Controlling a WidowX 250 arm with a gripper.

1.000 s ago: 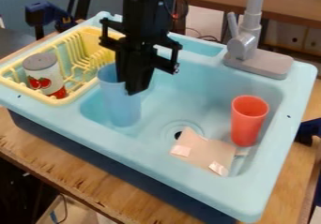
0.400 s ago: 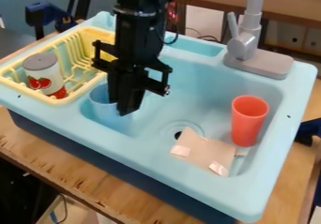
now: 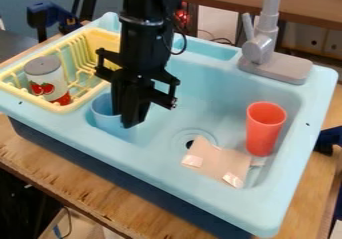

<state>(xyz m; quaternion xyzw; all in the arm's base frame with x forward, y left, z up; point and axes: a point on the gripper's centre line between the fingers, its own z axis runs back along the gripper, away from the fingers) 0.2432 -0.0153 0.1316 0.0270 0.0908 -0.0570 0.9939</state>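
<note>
end effector (image 3: pixel 132 123) at blue cup (image 3: pixel 107 114)

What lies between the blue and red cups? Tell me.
From the blue cup over: the drain, then a flat tan piece nearer the red cup, in the camera view.

1. Arm (image 3: pixel 137 43): black, thick and column-like, with a smooth, slightly shiny surface.
2. Narrow silvery band (image 3: pixel 141 21) ringing the arm.
3. Thin black cable (image 3: pixel 183 43), bowing out in a loose loop alongside.
4. Tool (image 3: pixel 131 122): black and blocky, narrowing downward, with angular brackets (image 3: pixel 163 97) jutting out on both sides.
5. Small, shiny metal hardware (image 3: pixel 174 103) at one bracket's end.
</note>
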